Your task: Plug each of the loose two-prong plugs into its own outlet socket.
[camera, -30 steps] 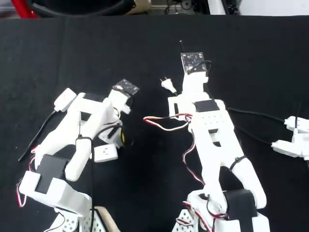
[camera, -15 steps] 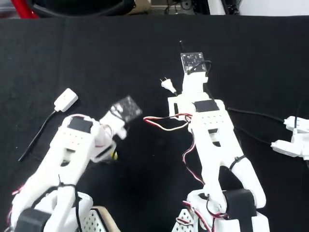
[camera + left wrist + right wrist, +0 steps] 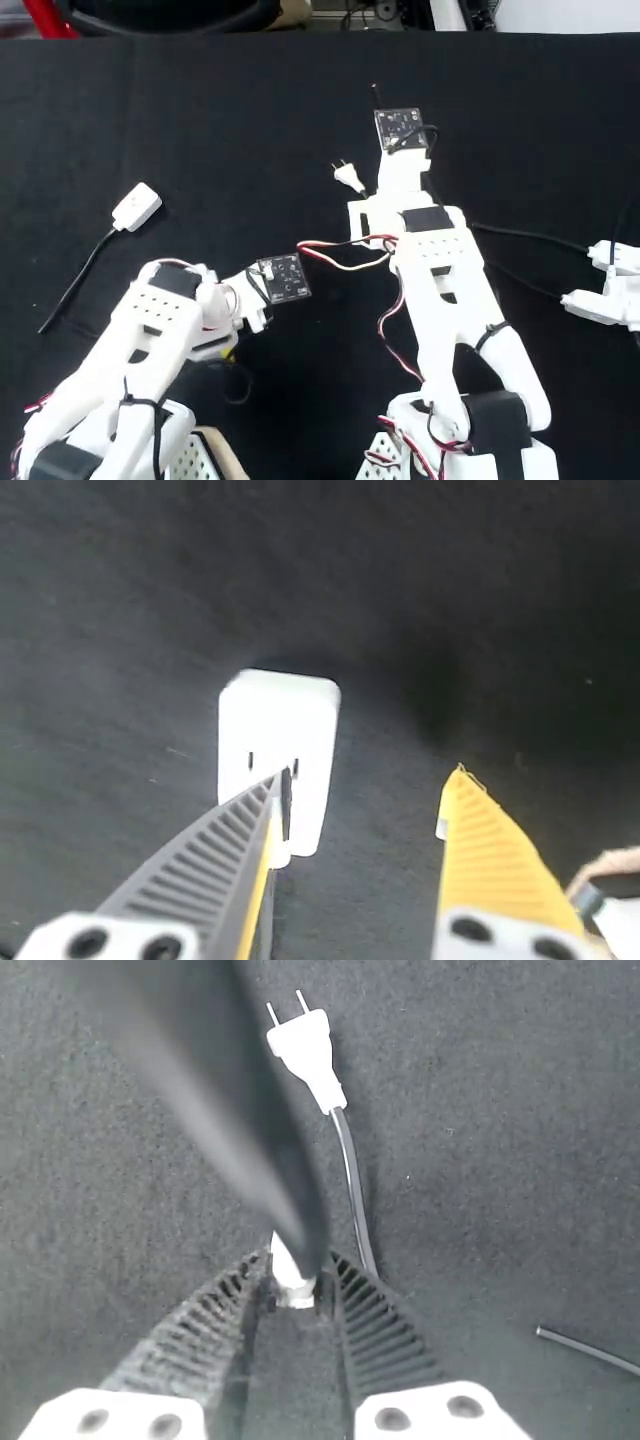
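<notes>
A white outlet socket [image 3: 278, 742] with two slots lies on the black cloth. My left gripper [image 3: 365, 780] hangs open just over it, and the grey finger [image 3: 235, 845] overlaps its near edge. In the high view my left arm [image 3: 150, 330] covers this socket. My right gripper [image 3: 298, 1260] is shut on a small white plug [image 3: 293, 1288] whose black cable rises toward the camera. Just beyond it a loose white two-prong plug [image 3: 300, 1045] lies flat, prongs pointing away. The high view shows that loose plug [image 3: 347, 176] left of my right arm's wrist [image 3: 400, 130].
A white block on a black cable [image 3: 137, 206] lies at the left of the table. More white plug-like pieces [image 3: 605, 290] sit at the right edge, with a black cable [image 3: 520, 235] running toward them. A short black cable end [image 3: 590, 1350] lies near the right gripper.
My left arm has swung round and come over the white socket, its wrist now pointing right toward the table's middle. The right arm and the loose plug have not moved.
</notes>
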{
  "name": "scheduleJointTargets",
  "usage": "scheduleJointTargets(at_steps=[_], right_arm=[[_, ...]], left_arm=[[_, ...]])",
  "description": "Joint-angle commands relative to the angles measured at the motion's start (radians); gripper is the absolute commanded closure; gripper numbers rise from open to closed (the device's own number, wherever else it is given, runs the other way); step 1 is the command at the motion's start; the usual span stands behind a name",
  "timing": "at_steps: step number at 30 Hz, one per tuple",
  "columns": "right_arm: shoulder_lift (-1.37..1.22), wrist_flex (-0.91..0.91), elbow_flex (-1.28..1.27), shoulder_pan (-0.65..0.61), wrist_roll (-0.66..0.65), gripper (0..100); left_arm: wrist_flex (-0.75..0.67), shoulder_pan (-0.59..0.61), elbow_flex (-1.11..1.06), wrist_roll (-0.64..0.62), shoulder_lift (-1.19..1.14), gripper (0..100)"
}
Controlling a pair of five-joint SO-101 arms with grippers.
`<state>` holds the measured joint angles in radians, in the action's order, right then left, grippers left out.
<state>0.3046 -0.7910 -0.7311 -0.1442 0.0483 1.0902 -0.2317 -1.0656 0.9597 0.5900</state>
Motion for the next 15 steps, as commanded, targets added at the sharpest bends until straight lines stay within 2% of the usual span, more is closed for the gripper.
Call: scheduleJointTargets(at_steps=[1, 3, 7, 12, 15], right_arm=[[-0.002, -0.006, 0.065, 0.017, -0.005, 98.6], [-0.002, -0.006, 0.065, 0.017, -0.005, 98.6], [-0.002, -0.006, 0.064, 0.017, -0.005, 98.6], [-0.002, -0.021, 0.067, 0.017, -0.005, 98.6], [-0.002, -0.025, 0.068, 0.017, -0.005, 98.6]], left_arm=[[-0.11, -0.001, -0.039, 0.017, 0.025, 75], [-0.157, -0.001, -0.061, 0.029, 0.025, 75], [-0.163, 0.002, -0.076, 0.069, 0.023, 75], [-0.196, 0.081, -0.074, 0.117, 0.006, 75], [-0.265, 0.117, -0.065, 0.132, -0.097, 75]])
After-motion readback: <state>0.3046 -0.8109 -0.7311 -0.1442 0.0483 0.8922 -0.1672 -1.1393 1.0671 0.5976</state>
